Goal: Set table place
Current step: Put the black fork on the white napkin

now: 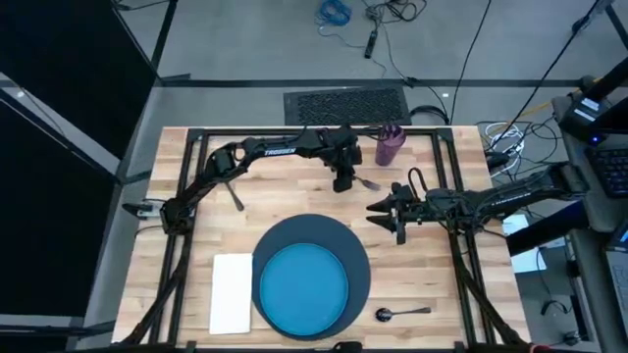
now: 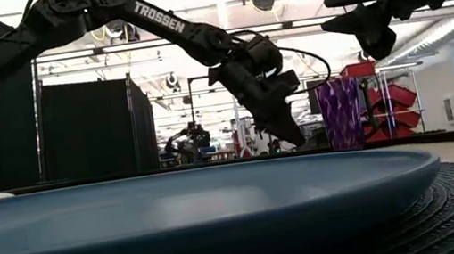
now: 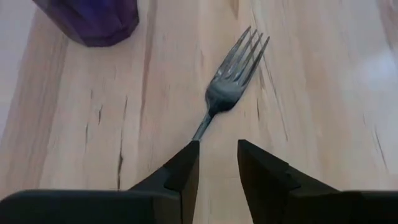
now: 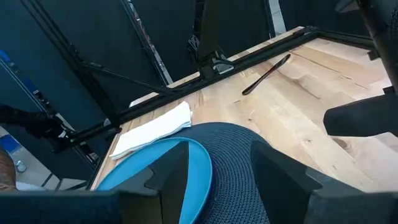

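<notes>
Left wrist view shows the left gripper (image 3: 217, 168) narrowly parted, empty, above the fork (image 3: 233, 74) near the table's (image 1: 265, 211) far edge beside the purple cup (image 1: 389, 144). Fork pickup seems underway; next: descend, close. The right gripper (image 1: 385, 209) waits apart, empty.

The table (image 1: 446, 265) holds 1 charger (image 1: 359, 257), 1 blue plate (image 1: 302, 286), 1 white napkin (image 1: 232, 292), 1 fork (image 3: 231, 88), 1 knife (image 1: 235, 195), 1 spoon (image 1: 402, 313), 1 purple cup (image 1: 390, 145); 2 arms.

floor grate (image 1: 345, 103) beyond table | blue cable (image 1: 335, 13) on floor
</notes>
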